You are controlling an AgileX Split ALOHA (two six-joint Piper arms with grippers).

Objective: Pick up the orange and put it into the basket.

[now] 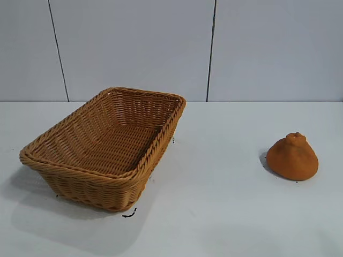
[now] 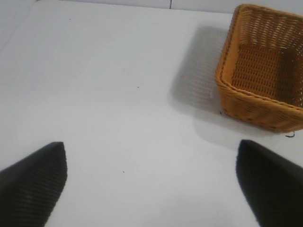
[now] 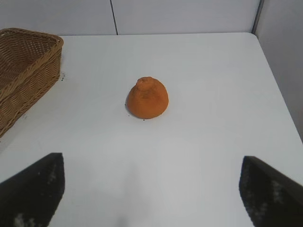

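the orange (image 1: 292, 157) sat on the table (image 1: 225, 214) on its wide base, with the small knob on top, so it stood steady and did not roll. it was on the right side, well apart from the basket (image 1: 107, 147), and nothing touched it. the basket stood on the left side with its mouth up and nothing inside that we could see, so it was ready to receive the fruit from above.

our right gripper (image 3: 151, 189) was wide open and held nothing. the orange lay ahead of it, about in the middle between the two fingers (image 3: 33, 189), but some way off. we judged that this arm was the one to take the fruit, because it faced it directly. the wide opening made sense to us, since the base of the orange is broad and the jaws must pass around it.

our left gripper (image 2: 151, 184) was also wide open and empty. it hung over bare table, with the basket ahead and to one side. we thought it was only waiting.

the task was not yet begun: the orange was still on the table.
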